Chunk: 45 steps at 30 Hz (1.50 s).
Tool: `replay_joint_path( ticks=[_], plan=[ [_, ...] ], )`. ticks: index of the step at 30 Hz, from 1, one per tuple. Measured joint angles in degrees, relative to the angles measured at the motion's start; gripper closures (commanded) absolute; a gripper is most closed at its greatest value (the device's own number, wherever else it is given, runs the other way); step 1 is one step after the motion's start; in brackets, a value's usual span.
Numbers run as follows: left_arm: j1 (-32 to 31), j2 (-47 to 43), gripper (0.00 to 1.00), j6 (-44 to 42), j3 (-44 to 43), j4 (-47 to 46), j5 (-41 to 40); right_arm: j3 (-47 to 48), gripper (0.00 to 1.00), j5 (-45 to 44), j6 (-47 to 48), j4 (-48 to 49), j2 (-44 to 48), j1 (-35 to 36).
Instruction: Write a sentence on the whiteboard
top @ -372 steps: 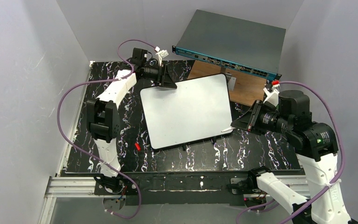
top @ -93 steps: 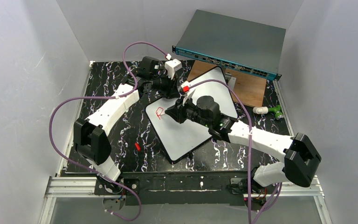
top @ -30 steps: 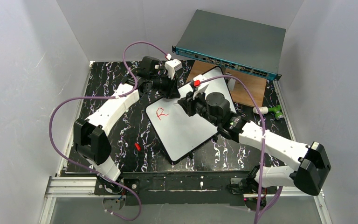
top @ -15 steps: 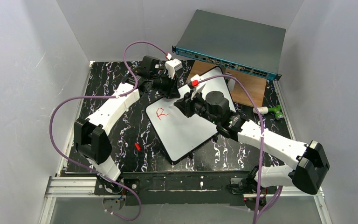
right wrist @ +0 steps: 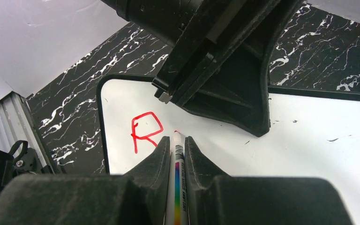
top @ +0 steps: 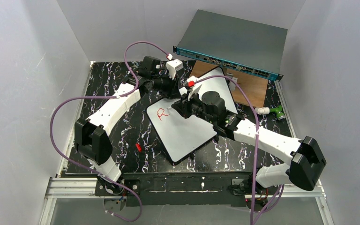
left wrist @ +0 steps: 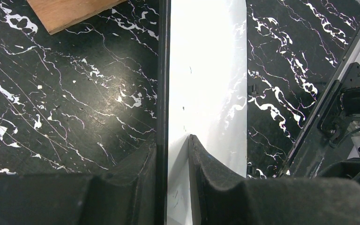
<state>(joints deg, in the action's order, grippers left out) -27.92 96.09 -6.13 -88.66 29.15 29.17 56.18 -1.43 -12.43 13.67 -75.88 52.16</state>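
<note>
A black marbled table (top: 131, 131) fills the floor of a grey-walled booth, with a grey box (top: 236, 37) with a teal front across its far side. Two white robot arms reach in from the near edge.

The whiteboard (top: 187, 133) is held tilted up over the middle of the table. Its far corner reaches over a wood panel (top: 253, 91) in front of the box.

The left gripper (top: 171, 91) comes in from the far left and pinches the board's far-left edge. The left wrist view shows its two fingers (left wrist: 171, 143) narrowly set, one on either side of the board (left wrist: 206, 70) and its dark rim.

The right gripper (top: 178, 107) hangs over the board's upper left part. Its fingers (right wrist: 176, 138) are closed tight around a marker (right wrist: 178, 178), which points nearly level at the white surface (right wrist: 309, 140).

The sentence so far is a single red letter R (top: 161, 113), near the board's left corner. In the right wrist view the marker's red tip sits just right of the R (right wrist: 145, 131). Whether it touches the board cannot be told.

A small red piece (top: 138, 147) lies on the table left of the board. A green and white object (top: 271, 111) lies on the right side, near the wood panel.
</note>
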Motion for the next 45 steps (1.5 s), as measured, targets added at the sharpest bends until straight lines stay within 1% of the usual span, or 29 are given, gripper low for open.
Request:
replay_joint_path(
  ticks=[8, 18, 28, 35, 40, 45],
  plan=[
    [0.00, 0.00, 1.00, -0.02, 0.00, -0.02, 0.02, 0.15, 0.99, -0.44, -0.07, 0.02, -0.02, 0.04],
    [0.00, 0.00, 1.00, -0.07, 0.00, 0.02, -0.07, -5.18, 0.99, -1.01, -0.85, 0.94, 2.86, 0.04],
    [0.00, 0.00, 1.00, -0.20, 0.00, 0.00, -0.07, -6.08, 0.99, -0.83, -0.37, 0.72, 3.56, 0.04],
    [-0.02, -0.02, 1.00, -0.17, 0.00, 0.02, -0.02, -1.86, 0.99, 0.28, 1.38, -3.63, 3.56, 0.02],
    [-0.02, -0.02, 1.00, -0.17, 0.00, 0.02, -0.02, 2.47, 0.99, 0.44, 2.19, -4.00, 3.26, 0.02],
    [-0.02, -0.02, 1.00, -0.17, -0.02, 0.02, -0.02, 4.07, 0.99, 0.57, 2.34, -3.50, 1.29, 0.02]
  ],
)
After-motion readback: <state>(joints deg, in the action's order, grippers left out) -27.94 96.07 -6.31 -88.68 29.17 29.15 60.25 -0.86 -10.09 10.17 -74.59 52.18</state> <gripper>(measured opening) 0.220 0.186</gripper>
